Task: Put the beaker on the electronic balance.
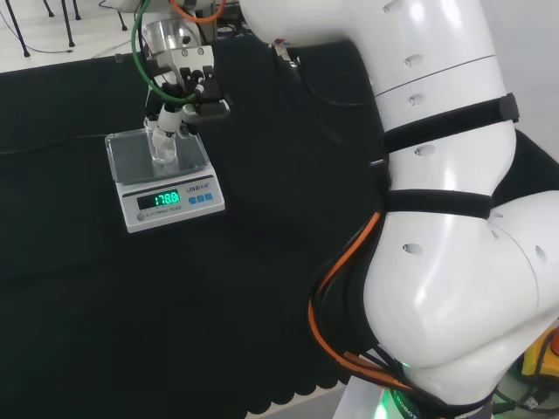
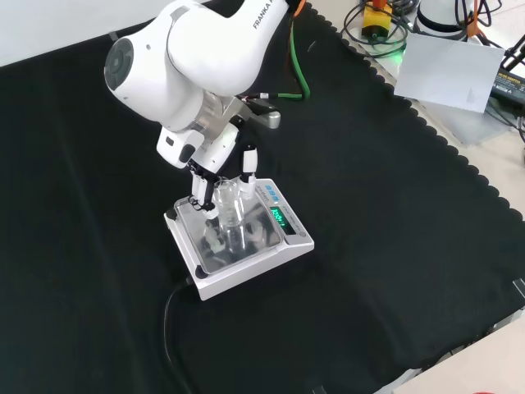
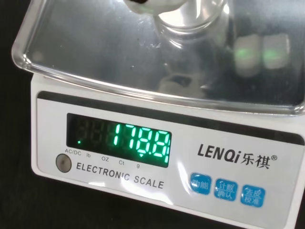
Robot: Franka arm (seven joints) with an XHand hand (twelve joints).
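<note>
One electronic balance (image 3: 157, 157), one clear beaker (image 2: 230, 215) on its pan, hand (image 2: 220, 168) curled round it

We see a black cloth (image 1: 262, 288) spread over the bench, its near edge scalloped in the head view and its right edge scalloped in the front view. A thin black cable (image 2: 170, 328) lies on it in the front view, curving toward the lower edge. Beyond the cloth's upper right corner in that view, we see a grey sheet (image 2: 449, 72) lying flat, and near it a yellow box with a red button (image 2: 376, 18). In the head view, dark chair legs (image 1: 52, 22) stand on the pale floor at the upper left.
</note>
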